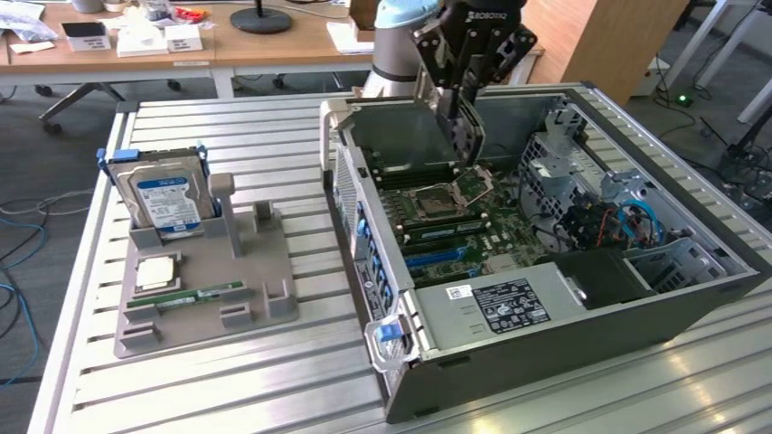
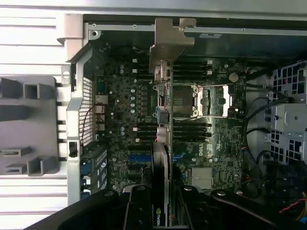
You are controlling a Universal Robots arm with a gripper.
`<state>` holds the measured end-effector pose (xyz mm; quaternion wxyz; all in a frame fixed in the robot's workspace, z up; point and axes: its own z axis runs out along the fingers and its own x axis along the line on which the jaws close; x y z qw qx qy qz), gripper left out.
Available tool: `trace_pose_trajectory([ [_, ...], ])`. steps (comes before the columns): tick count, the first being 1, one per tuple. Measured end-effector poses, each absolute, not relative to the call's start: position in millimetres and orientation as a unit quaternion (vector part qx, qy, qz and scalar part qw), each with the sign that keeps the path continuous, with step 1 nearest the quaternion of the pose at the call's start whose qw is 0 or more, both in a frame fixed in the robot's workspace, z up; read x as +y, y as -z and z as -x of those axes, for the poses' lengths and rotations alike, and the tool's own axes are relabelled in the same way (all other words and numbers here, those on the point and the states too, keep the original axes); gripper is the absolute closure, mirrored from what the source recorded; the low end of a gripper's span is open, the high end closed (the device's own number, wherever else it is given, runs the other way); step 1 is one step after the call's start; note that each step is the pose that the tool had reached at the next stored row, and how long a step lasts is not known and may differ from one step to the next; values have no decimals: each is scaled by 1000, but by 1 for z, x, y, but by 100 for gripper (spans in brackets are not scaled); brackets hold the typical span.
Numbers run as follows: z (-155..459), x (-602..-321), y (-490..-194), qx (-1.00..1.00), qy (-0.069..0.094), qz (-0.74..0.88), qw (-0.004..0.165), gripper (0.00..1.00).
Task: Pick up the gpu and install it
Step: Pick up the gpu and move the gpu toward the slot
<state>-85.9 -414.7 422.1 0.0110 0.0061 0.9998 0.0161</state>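
Holding the gpu (image 1: 467,136) edge-on above the board (image 1: 435,203) inside the case (image 1: 579,298), near the desk's (image 1: 241,380) edge where the arm (image 1: 404,45) stands, the claw (image 1: 462,86) is clamped on its upper edge. Its long axis hangs near level, bracket (image 2: 170,43) end away from the claw. Best to lower it slowly, keep it level and its edge square to the blue slot (image 1: 440,258).

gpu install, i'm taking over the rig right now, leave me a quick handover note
Gripper: shut on the gpu, which hangs edge-on from the fingers.
Position: the gpu is over the motherboard inside the open computer case, near the processor socket.
Done: the gpu is picked up and brought over the case.
Left: it looks not yet seated in a slot.
Elsewhere: the hard drive stands on the grey holder at the exterior view's left.
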Motion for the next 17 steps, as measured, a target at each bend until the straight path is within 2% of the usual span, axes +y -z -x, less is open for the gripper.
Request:
trace_pose_trajectory([
  [17, 15, -415, -422, 1000, -16, -6, 11, 74],
])
